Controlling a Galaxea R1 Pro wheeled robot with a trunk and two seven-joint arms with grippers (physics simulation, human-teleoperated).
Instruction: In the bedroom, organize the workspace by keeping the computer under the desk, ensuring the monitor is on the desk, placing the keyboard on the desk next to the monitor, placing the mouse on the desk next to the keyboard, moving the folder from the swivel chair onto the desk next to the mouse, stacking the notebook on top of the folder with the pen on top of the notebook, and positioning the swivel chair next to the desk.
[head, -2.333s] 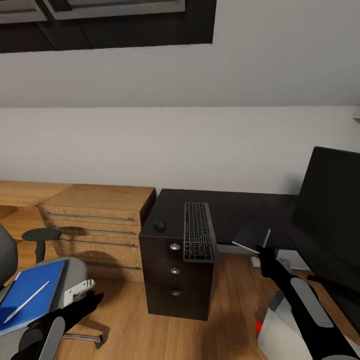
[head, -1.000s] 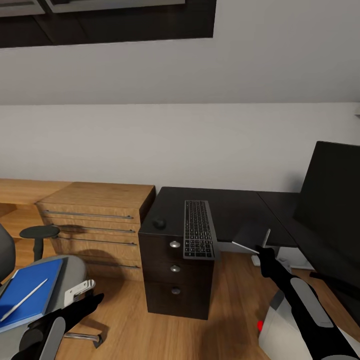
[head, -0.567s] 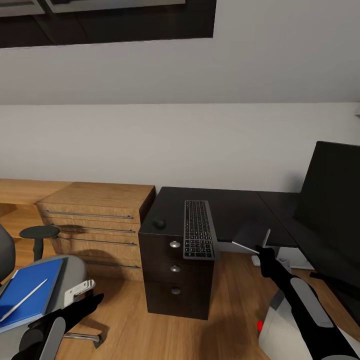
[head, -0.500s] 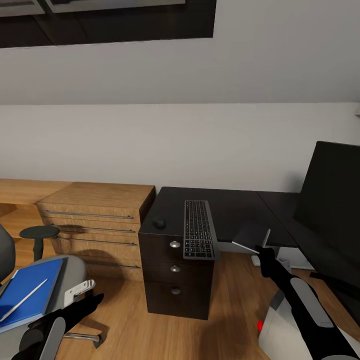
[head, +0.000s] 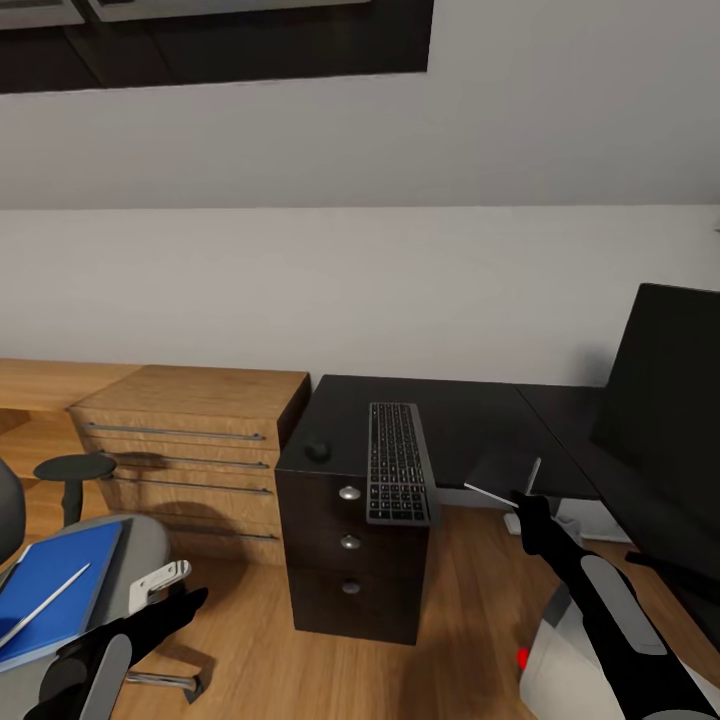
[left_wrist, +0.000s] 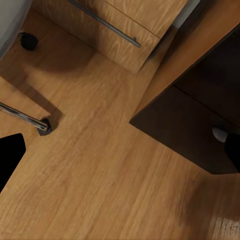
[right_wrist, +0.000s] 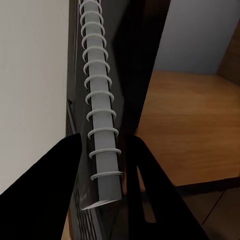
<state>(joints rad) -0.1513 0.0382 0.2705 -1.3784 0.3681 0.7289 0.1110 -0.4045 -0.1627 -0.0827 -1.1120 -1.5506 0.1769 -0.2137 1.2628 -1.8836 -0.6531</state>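
Your right gripper sits at about 4 o'clock in the head view, fingers closed on the notebook, held shut and tilted over the front edge of the desk. In the right wrist view the notebook's spiral spine runs between the two dark fingers.

Your left gripper is low at 8 o'clock, holding nothing; you can't tell how wide it's open.

The keyboard lies lengthwise on the desk top, over the black drawer unit. The mouse is just beside it at its 9 o'clock. The monitor stands at 3 o'clock.

The folder is on the swivel chair seat at 8 o'clock, with the pen lying on it. The computer is at 5 o'clock on the floor, red light showing. The wooden drawer chest is at 9 o'clock of the desk.
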